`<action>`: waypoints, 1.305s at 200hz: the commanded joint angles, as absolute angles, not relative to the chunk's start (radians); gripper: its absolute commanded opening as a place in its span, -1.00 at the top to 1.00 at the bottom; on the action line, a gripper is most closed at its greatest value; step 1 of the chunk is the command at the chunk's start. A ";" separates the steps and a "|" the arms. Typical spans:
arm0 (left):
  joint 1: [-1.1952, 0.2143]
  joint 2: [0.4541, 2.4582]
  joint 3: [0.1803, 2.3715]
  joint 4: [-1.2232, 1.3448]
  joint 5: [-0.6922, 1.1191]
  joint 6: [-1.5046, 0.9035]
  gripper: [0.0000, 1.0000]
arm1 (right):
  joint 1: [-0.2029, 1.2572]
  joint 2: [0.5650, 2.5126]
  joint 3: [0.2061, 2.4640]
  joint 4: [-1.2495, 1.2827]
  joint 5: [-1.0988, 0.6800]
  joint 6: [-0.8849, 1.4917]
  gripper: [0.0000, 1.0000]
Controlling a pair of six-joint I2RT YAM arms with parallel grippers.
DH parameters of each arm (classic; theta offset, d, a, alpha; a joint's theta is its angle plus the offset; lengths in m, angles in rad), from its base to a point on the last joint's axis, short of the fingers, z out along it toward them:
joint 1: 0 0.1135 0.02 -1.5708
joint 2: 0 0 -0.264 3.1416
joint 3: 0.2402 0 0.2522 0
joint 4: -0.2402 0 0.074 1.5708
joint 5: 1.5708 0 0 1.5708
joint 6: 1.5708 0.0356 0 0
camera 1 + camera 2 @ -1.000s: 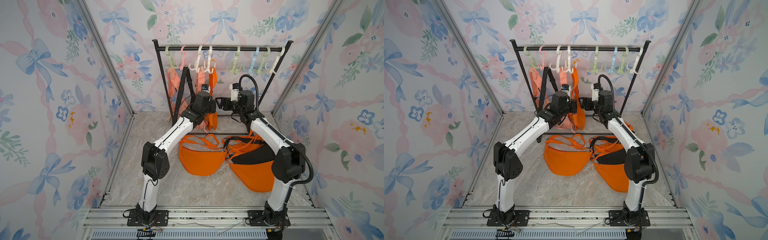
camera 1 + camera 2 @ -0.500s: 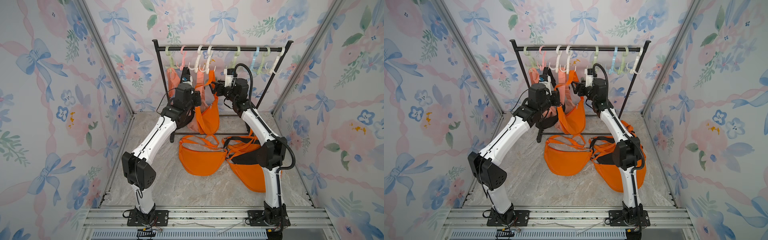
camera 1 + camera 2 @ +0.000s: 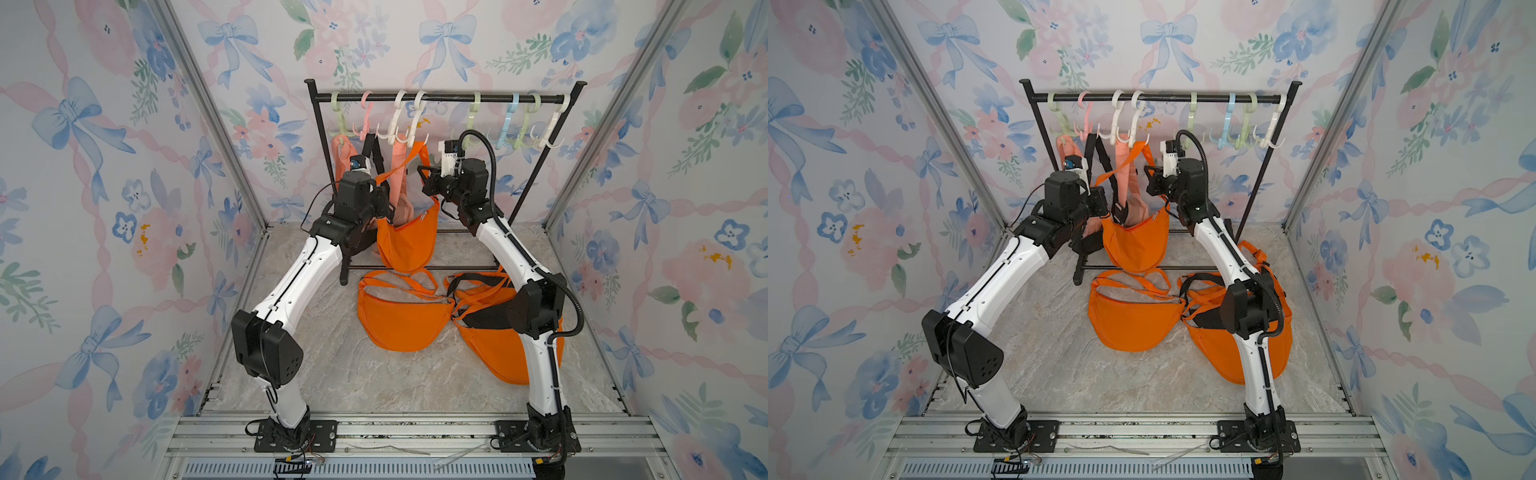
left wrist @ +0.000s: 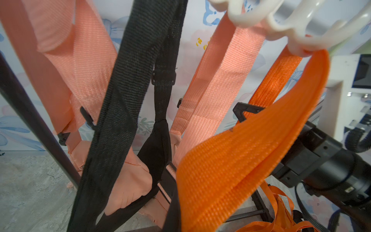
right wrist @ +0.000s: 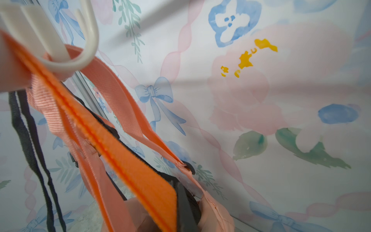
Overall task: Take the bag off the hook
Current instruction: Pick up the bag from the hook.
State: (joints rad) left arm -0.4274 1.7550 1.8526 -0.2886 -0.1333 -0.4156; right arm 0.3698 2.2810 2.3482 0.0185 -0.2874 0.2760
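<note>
The left gripper (image 3: 385, 208) and right gripper (image 3: 424, 183) each pinch the strap (image 4: 241, 152) of the orange bag (image 3: 407, 243). The strap loops over a white hook (image 3: 416, 120).

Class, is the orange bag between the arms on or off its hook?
On: its strap loops over the white hook, and the bag hangs below.

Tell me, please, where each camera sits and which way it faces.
Top views: high in front, looking down and back at the black metal rack and hanging orange fabric bag; left arm and right arm show whole.
Left wrist: on the left arm, looking up the bag's orange webbing strap to a white plastic hook; the right claw shows.
Right wrist: on the right arm, facing floral wallpaper past that strap; its dark claw finger shows.
Wrist views share strap and hook.
</note>
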 commanded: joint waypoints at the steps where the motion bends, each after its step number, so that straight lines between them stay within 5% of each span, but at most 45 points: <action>1: -0.421 1.760 1.902 -0.284 -0.096 -0.425 1.00 | 0.375 2.207 2.342 -0.003 -0.245 0.264 1.00; 134: -0.493 1.856 2.106 -0.302 -0.073 -0.391 1.00 | 0.376 2.101 2.472 -0.100 -0.088 0.168 1.00; 261: -0.542 1.598 1.808 -0.307 -0.115 -0.415 1.00 | 0.569 1.385 1.659 0.006 0.253 -0.083 1.00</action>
